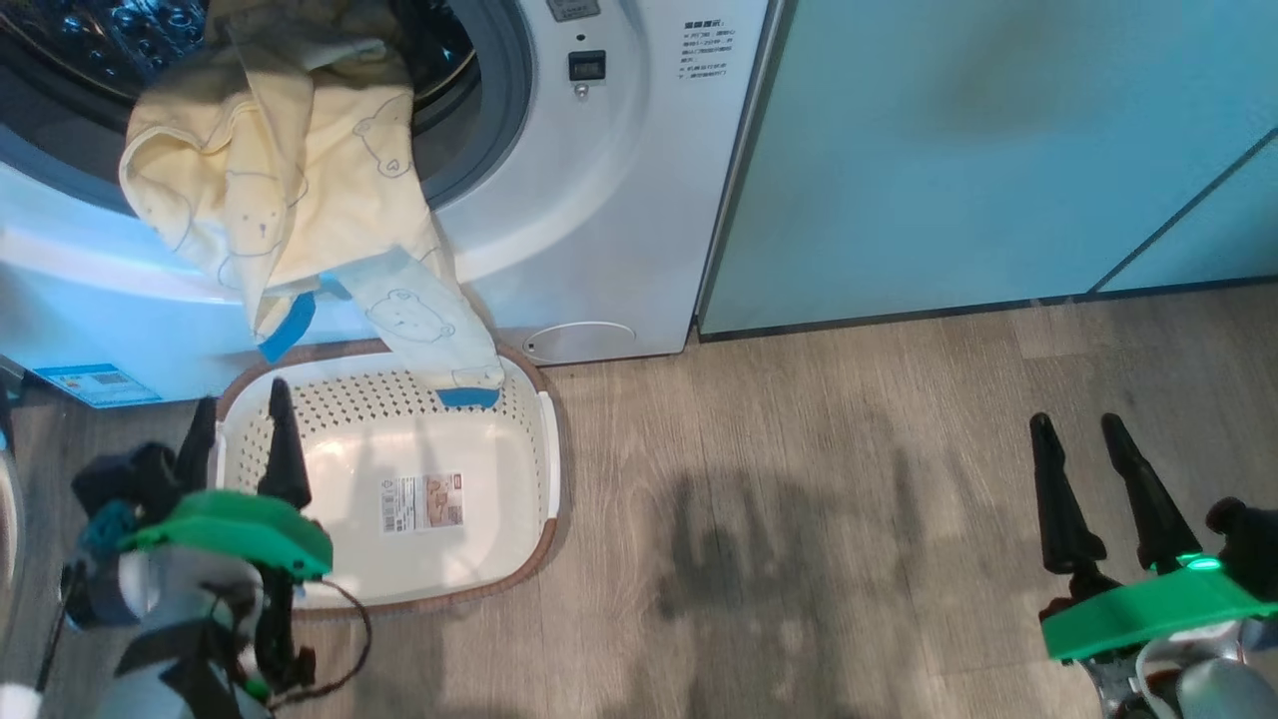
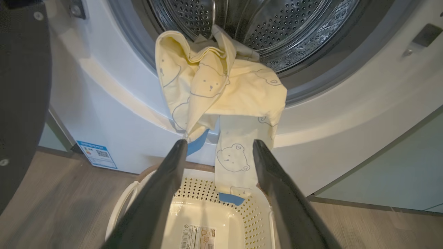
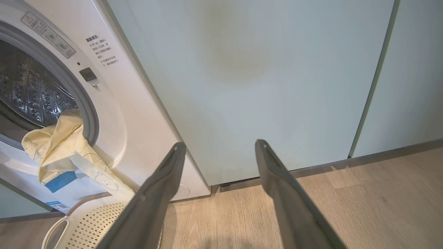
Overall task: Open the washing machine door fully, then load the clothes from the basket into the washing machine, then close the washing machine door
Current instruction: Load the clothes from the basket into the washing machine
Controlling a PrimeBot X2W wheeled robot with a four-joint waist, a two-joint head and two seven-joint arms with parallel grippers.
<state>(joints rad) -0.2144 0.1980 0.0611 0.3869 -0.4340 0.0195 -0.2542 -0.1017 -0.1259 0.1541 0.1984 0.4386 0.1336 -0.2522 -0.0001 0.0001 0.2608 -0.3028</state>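
Left gripper (image 1: 243,394) nearest, low over the near left corner of the basket (image 1: 359,399). Fingers spread, nothing between them. Right gripper (image 1: 1076,419) likewise released and holding nothing, above the wood floor (image 1: 799,499), well apart from the basket and facing the pale green cabinets (image 1: 949,150).

Basket sits on the floor, touching the front of the washing machine (image 1: 599,200). Label sticker (image 1: 422,502) visible on its bottom.

Clothes (image 1: 270,190): bunched in the drum mouth, partly inside, mostly draped out over the grey rim and down the white front. One bear-print leg trails into the basket, its blue cuff against the far perforated wall.

Washing machine door (image 2: 20,103) stands swung open, beside the mouth. Blue QR sticker (image 1: 98,383) low on the machine front.
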